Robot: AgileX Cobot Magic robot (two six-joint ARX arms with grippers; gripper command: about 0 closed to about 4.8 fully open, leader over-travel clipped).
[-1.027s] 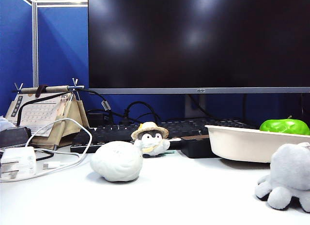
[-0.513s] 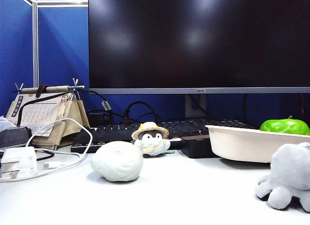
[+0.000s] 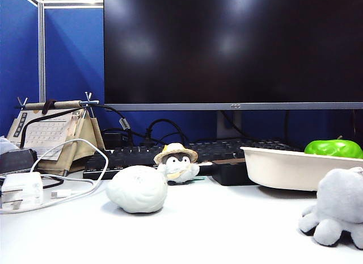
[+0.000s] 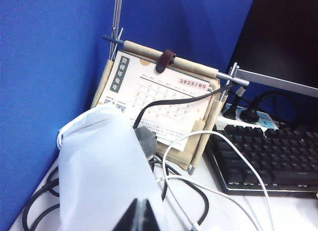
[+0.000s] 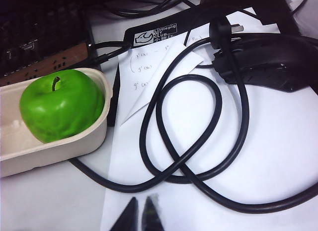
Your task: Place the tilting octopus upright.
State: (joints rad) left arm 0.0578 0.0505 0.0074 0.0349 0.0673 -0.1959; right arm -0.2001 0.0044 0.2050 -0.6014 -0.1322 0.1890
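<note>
Your grey plush octopus (image 3: 338, 207) sits at the near right edge of the exterior view, just in front of the white tray (image 3: 283, 168), its head leaning off to one side and partly cut off by the frame, so the righting is not yet done. Neither gripper appears in that view. The right gripper (image 5: 140, 214) shows only its dark fingertips, nearly together and holding nothing, above white paper beside the tray with the green apple (image 5: 60, 106); a looped black cable (image 5: 189, 136) lies across that paper. The left gripper (image 4: 140, 217) is clenched and empty, far from the tray, over a white bag (image 4: 102, 171) near the desk calendar (image 4: 159, 99). Your risk, as I judge it: the octopus shows in neither wrist view, so a reach goes in blind. You could snag the cable or nudge the tray, and soft plush pinched off-centre may simply flop over again
</note>
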